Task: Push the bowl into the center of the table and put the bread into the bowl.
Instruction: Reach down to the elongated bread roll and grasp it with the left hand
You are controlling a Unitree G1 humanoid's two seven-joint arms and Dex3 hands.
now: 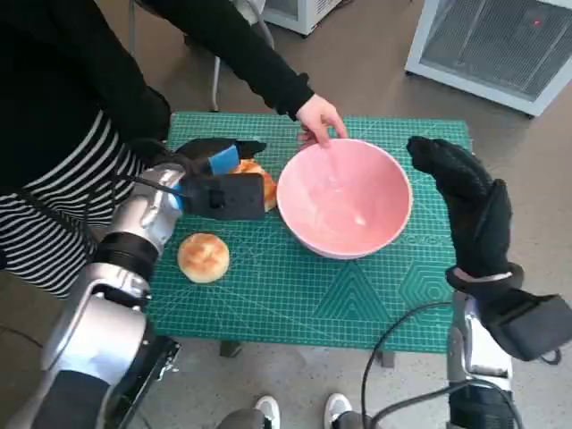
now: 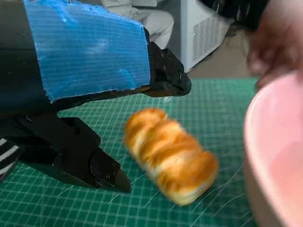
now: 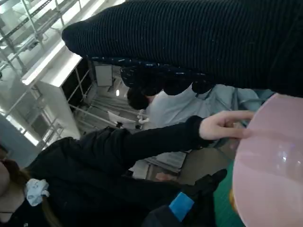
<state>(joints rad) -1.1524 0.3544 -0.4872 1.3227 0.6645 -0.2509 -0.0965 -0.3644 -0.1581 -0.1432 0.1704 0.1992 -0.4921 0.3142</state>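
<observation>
left hand (image 1: 219, 183) fingers spread around the bread (image 2: 169, 154); right hand (image 1: 469, 210) open beside the bowl (image 1: 344, 198)

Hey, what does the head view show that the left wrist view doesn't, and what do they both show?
Only the head view shows the round bun near the table's front left, the right hand raised beside the bowl, and the whole table. Only the left wrist view shows the long bread in full, lying free between the left hand's fingers. Both show the bowl, that bread, and a person's hand at the rim.
</observation>
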